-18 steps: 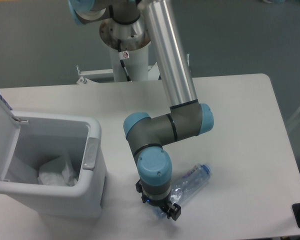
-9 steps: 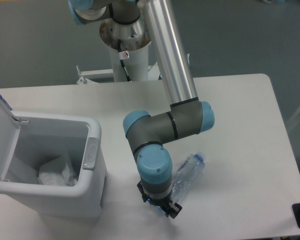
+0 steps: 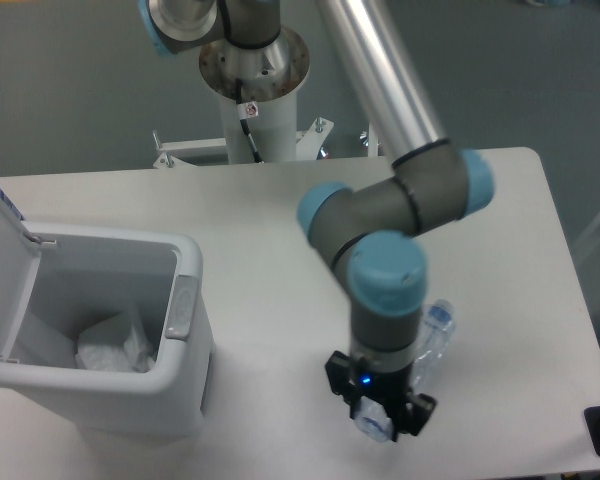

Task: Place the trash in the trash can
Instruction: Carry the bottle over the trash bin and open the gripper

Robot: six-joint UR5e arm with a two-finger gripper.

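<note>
— So, what is closest to us?

— Right at the front, the gripper (image 3: 380, 418) points down at the white surface (image 3: 500, 300). Its black jaws are clamped on the bottom end of the bottle (image 3: 430, 340). The bottle is clear and crushed. It tilts up and away from the jaws, and its blue cap end sticks out beside the arm's grey wrist. I cannot tell if the bottle touches the surface or hangs just above it.

— And where is the trash can?

— The trash can (image 3: 185, 340) stands to the left of the gripper, well apart from it. It is a big white box with round corners. A grey latch tab (image 3: 181, 308) sits on the side that faces the gripper. The lid (image 3: 2, 250) is flipped up on the far left side, so the can is open.

— Is anything inside it?

— Yes. A crumpled whitish wrapper (image 3: 115, 345) lies at the bottom of the trash can.

— What is farther back?

— The arm (image 3: 400, 210) goes up from the gripper with blue caps on its joints, then a long silver tube runs to the top. Behind the trash can and past the far edge of the surface stands the robot's white post (image 3: 260, 120) on a grey floor (image 3: 70, 90).
</note>
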